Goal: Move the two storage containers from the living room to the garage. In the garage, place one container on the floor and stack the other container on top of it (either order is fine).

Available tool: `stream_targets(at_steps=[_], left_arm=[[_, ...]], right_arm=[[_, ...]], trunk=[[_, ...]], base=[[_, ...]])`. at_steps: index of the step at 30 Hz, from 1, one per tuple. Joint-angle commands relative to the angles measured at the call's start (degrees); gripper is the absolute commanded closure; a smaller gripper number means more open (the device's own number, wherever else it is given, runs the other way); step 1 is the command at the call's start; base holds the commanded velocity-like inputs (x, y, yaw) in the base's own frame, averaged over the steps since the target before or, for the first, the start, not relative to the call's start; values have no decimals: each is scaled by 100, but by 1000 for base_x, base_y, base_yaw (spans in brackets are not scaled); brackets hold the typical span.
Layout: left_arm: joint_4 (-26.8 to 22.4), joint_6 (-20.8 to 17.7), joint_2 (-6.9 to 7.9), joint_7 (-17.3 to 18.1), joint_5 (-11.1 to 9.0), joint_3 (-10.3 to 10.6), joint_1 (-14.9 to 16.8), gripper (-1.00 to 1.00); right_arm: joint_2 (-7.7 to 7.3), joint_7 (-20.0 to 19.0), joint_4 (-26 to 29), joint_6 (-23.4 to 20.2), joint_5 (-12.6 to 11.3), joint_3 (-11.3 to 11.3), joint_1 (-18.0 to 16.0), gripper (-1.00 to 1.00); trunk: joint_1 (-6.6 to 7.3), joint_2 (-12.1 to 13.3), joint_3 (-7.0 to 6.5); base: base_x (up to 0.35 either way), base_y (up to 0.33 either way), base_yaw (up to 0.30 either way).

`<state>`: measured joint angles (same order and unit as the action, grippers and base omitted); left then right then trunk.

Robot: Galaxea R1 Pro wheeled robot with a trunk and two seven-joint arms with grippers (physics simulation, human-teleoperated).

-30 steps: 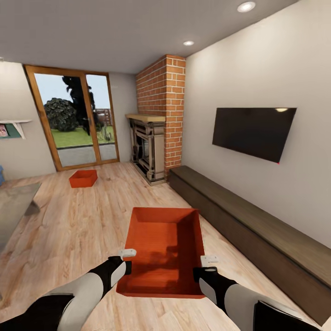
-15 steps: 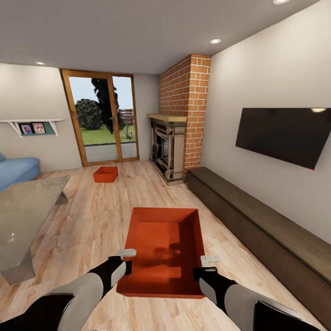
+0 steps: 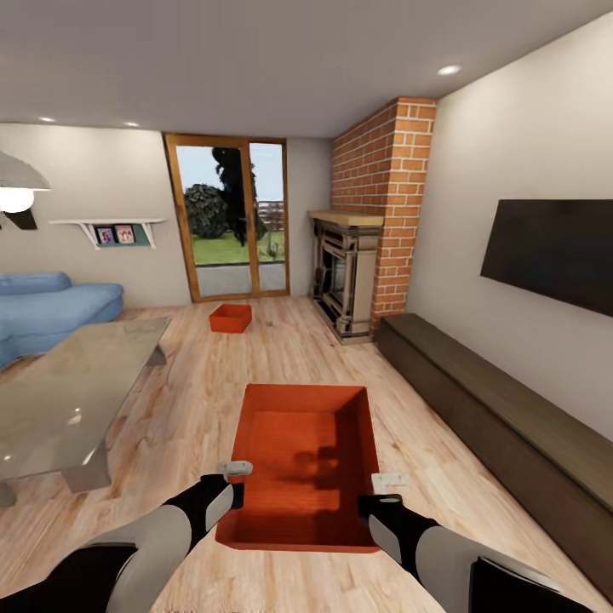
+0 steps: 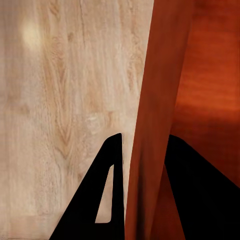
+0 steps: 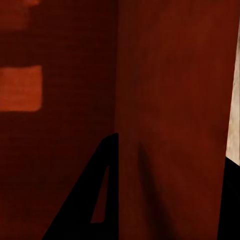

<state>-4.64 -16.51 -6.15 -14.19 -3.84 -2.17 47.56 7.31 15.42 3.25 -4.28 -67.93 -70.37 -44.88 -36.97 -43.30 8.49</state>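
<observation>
I hold one orange-red storage container (image 3: 302, 460) in front of me above the light wood living room floor. My left gripper (image 3: 232, 492) is shut on its left wall and my right gripper (image 3: 371, 502) is shut on its right wall. In the left wrist view the container wall (image 4: 152, 125) runs between the two dark fingers (image 4: 102, 200). The right wrist view has the other wall (image 5: 170, 125) pinched the same way beside a finger (image 5: 95, 200). The second storage container (image 3: 231, 318) sits on the floor by the glass doors (image 3: 230, 217).
A glass coffee table (image 3: 68, 400) stands at the left, with a blue sofa (image 3: 42, 306) behind it. A long dark bench (image 3: 502, 417) runs along the right wall under the TV (image 3: 553, 251). The brick fireplace (image 3: 345, 272) is beyond it.
The whole view has swung to the left, bringing the sofa and coffee table into sight. The held container and both grippers keep the same place in the picture.
</observation>
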Motion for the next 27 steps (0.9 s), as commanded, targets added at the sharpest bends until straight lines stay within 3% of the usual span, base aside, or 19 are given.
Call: stream_targets(at_steps=[1, 27], left_arm=[[7, -46, 8, -44, 23, 147, -1, 100], [7, -46, 8, -48, 23, 147, -3, 100]], right_arm=[[-27, 56, 9, -29, 114, 92, -9, 100], [-32, 54, 9, -29, 114, 94, -8, 100]], trunk=[[-1, -8, 9], [-1, -8, 9]], base=[[0, 0, 270], [0, 0, 270]])
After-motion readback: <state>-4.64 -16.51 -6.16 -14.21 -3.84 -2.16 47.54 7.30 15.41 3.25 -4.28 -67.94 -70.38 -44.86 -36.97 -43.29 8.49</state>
